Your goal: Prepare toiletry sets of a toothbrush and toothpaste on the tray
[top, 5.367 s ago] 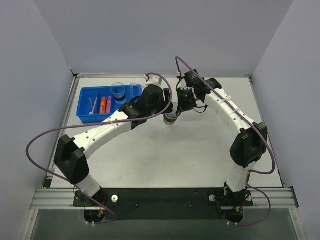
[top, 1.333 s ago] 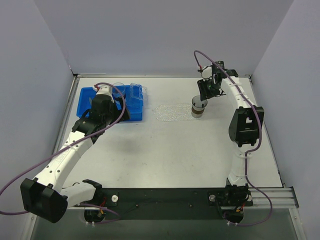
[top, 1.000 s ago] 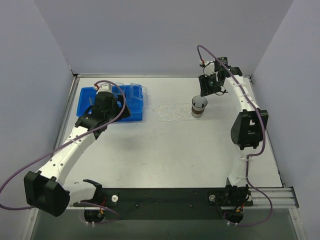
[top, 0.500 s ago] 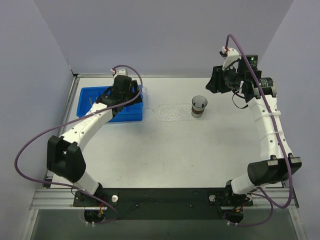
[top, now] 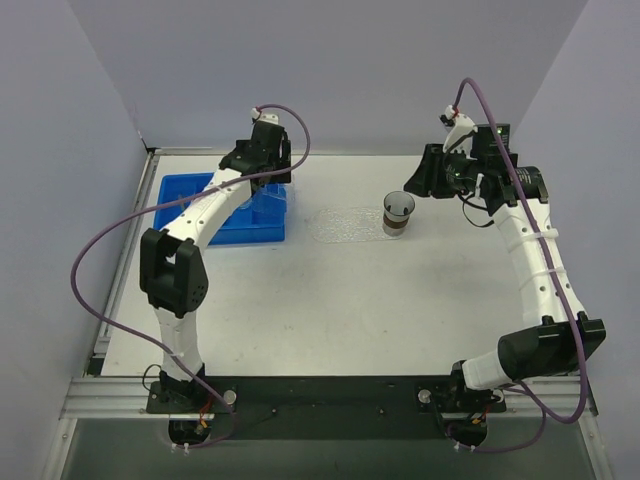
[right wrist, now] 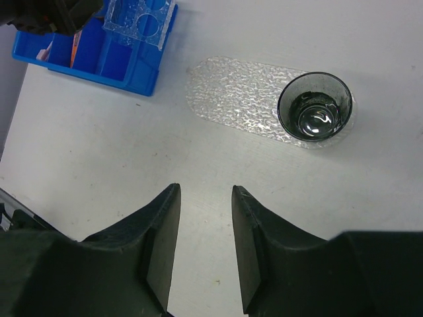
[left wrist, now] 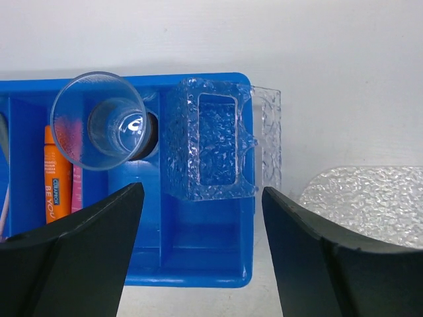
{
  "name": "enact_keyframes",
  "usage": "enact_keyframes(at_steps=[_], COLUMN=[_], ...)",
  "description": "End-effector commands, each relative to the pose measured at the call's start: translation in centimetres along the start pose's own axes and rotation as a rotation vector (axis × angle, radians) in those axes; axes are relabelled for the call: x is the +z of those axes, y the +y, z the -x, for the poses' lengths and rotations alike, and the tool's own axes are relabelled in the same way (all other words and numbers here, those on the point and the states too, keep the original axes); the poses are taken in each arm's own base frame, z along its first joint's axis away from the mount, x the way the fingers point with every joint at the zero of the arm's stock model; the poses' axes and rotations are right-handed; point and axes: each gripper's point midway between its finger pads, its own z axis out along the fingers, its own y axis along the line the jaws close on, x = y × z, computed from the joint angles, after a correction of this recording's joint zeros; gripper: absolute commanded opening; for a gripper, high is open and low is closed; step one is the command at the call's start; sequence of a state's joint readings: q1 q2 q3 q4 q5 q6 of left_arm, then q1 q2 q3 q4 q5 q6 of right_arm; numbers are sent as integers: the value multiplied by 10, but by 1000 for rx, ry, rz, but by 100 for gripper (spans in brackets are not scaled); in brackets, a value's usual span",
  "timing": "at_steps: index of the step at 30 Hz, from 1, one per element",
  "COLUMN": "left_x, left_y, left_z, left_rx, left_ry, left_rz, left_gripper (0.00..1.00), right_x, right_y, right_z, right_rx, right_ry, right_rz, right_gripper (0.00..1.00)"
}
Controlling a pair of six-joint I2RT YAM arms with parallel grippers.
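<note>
Left wrist view: I judge I am at the pick-up step, since my left end effector hovers over the blue bin with its fingers wide and nothing between them. The toothpaste lies in the bin's left compartments: an orange tube and, just beside it, a pink tube that is mostly hidden. A pale sliver at the frame's left edge may be the toothbrush; I cannot tell for sure. A clear cup stands in the bin touching the tubes' far ends in this view, with a clear holder beside it. The tray lies on the bench apart from the bin and carries only a dark cup at one end, so a set is just begun. My right end effector hangs above the bench, fingers narrow and empty. Next I would descend and close on the clear holder. Count: two tubes, perhaps one toothbrush, two cups, one holder, one tray, one bin.
</note>
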State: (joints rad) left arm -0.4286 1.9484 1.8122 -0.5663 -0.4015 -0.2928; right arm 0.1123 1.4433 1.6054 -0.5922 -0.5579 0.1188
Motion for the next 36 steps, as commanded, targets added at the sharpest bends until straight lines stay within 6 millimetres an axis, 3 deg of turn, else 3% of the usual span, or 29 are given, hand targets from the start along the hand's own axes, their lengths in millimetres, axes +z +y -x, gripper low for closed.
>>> enact_keyframes(at_steps=[1,8,14,36], left_x=[7,32,49,75], left_y=[17,24,18,26], left_z=[15,6,0,-37], left_rx=[41,27,31,89], left_ry=[13,61,81,160], left_rz=[56,100,94,156], left_gripper=[82,77,70,53], right_x=[-11,-8,-4,6], right_y=[17,17,18,30], right_z=[11,0,-3,-6], right_rx=[2,10,23,29], right_ry=[-62,-44,-29,-2], right_rz=[48,55,73,106], right_gripper=[32,27,26,21])
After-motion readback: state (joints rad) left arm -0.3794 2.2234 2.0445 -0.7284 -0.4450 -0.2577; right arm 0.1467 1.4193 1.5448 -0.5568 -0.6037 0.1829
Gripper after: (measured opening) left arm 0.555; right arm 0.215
